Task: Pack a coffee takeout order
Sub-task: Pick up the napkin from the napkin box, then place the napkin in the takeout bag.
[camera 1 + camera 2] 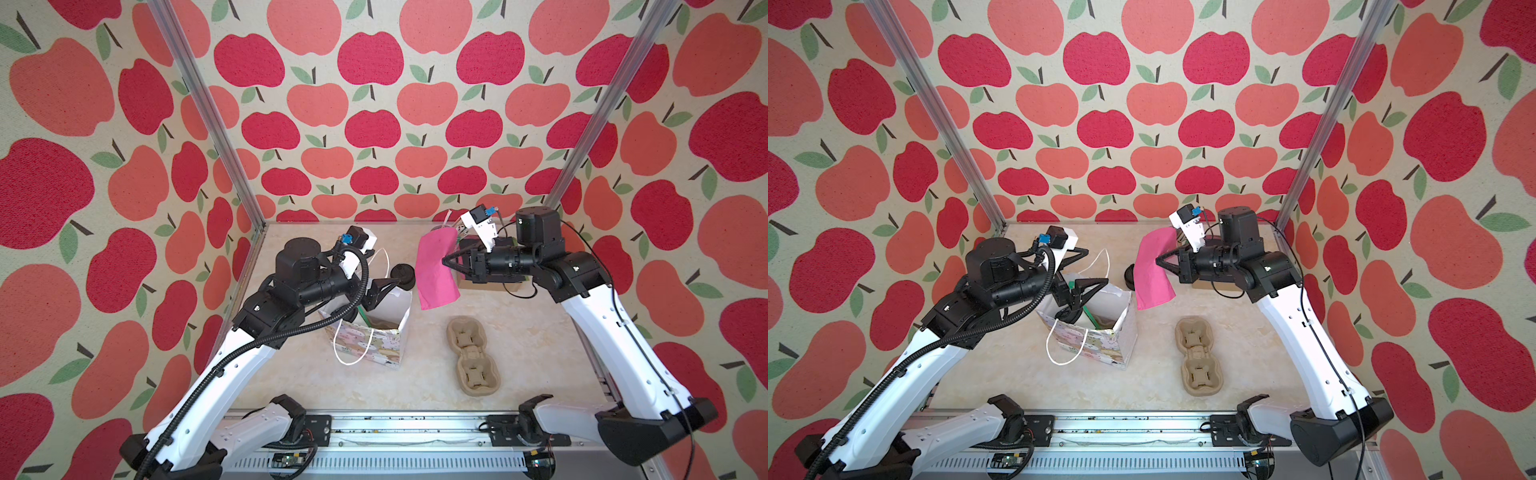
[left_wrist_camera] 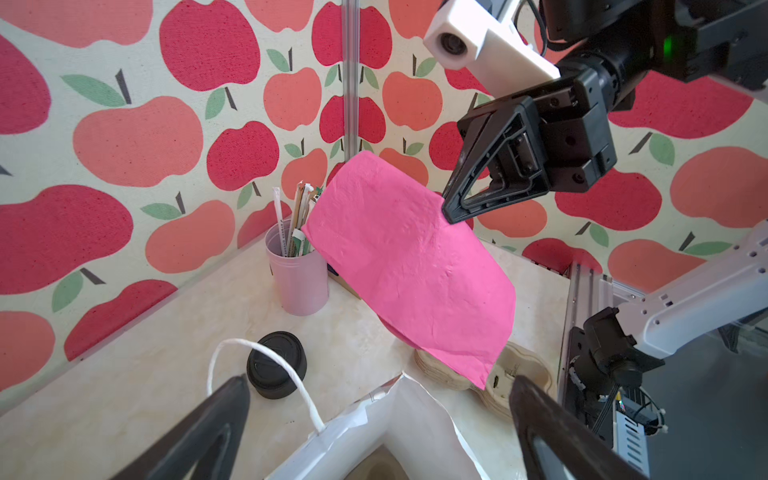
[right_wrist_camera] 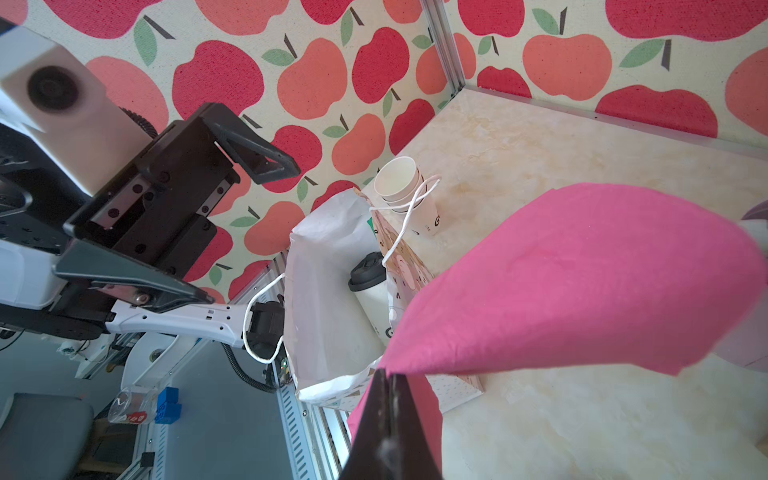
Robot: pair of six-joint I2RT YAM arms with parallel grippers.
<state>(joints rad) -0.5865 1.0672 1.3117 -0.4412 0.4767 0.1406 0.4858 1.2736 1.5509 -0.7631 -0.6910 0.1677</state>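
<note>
Napkin (image 1: 434, 276), judged light and limp, hangs beside the bag (image 1: 374, 345), right gripper (image 1: 444, 262) clamped on its edge; left gripper (image 2: 378, 382) gapes.

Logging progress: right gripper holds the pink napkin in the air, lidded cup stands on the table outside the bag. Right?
No: the lidded cup is inside the bag, as the right wrist view shows. The right gripper does hold the pink napkin aloft.
</note>
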